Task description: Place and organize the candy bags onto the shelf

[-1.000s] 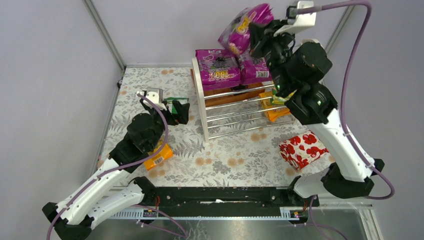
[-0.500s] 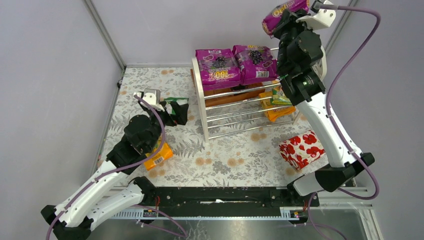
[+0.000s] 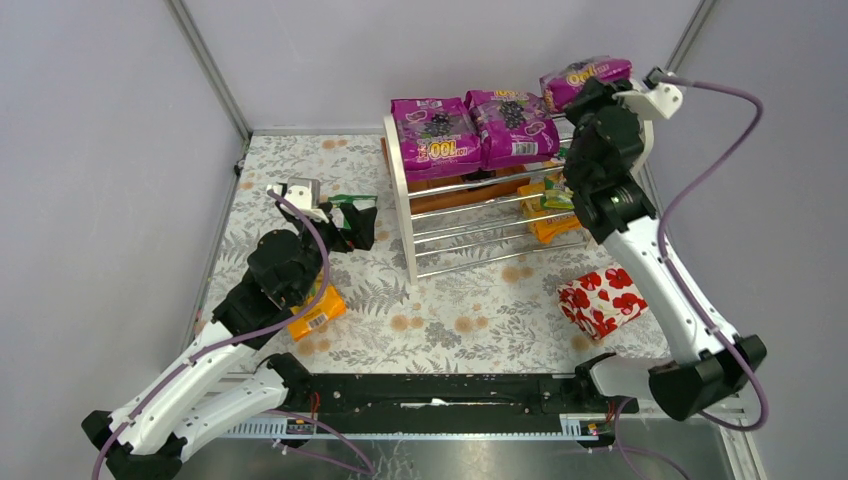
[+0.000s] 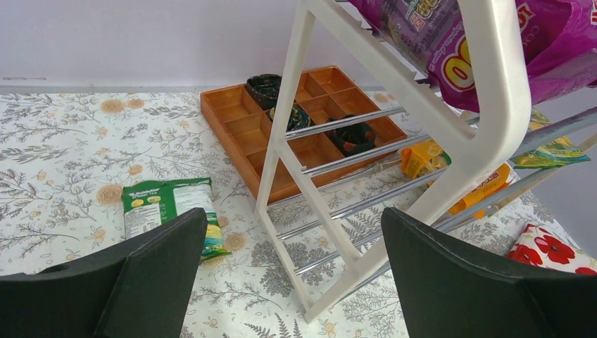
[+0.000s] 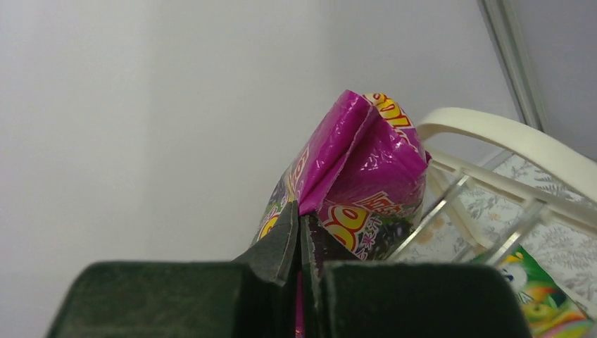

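While pinched by its top seam, third magenta bag [image 3: 587, 78] up at the far right end of the shelf [image 3: 401, 190], just right of the two magenta bags [image 3: 436, 135] lying flat on the top tier; cannot tell whether touching the rods or hanging just above them.

Step in hand, by judgement: placing this bag as third in the row. Next move probably calls for lowering it flat onto the top rods beside its neighbour and only then letting go, with care not to push the middle bag or to slip over the right end panel.

Right gripper [image 5: 299, 227] clenched on the bag's crimped edge, fingers almost together. Left gripper [image 4: 292, 239] spread wide and holding nothing, well above the table [image 3: 470, 300], facing the left side of the shelf, near the green-white bag [image 4: 169, 215] lying there. Orange bag [image 3: 318, 312] on the near left of the table, not yet shelved.
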### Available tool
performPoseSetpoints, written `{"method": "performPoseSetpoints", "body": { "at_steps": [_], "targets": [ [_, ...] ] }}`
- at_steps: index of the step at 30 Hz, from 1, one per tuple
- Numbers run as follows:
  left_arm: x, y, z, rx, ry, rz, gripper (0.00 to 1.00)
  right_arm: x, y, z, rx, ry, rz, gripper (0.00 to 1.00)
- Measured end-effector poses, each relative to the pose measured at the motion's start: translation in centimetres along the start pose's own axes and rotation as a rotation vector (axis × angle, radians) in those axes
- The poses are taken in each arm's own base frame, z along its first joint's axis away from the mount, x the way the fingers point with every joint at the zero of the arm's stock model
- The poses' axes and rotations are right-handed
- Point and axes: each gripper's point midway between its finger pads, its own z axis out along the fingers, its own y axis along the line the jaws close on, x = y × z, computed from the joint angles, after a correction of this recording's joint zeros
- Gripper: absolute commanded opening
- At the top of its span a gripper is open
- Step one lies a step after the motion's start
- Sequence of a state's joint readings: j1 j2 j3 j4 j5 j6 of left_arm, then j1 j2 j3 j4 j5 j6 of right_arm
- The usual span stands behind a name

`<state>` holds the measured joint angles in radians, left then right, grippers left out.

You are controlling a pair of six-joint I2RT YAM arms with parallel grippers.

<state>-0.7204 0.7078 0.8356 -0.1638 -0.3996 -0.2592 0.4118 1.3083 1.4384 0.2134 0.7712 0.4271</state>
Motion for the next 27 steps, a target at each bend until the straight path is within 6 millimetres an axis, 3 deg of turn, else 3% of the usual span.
{"method": "performPoseSetpoints", "body": {
  "at_steps": [6, 15, 27],
  "targets": [
    [0.0, 0.0, 0.0, 0.0, 0.001, 0.0, 0.99, -1.2, -3.0, -1.9, 0.071, 0.01, 0.074, 0.0],
    [0.1, -0.1, 0.0, 0.003, 0.002, 0.0, 0.99, -0.9, -7.4, -2.9, 0.153, 0.091, 0.163, 0.0],
    [0.3, -0.1, 0.2, 0.001, 0.009, 0.003, 0.99, -0.1, -8.8, -5.1, 0.152, 0.16, 0.207, 0.0]
  ]
}}
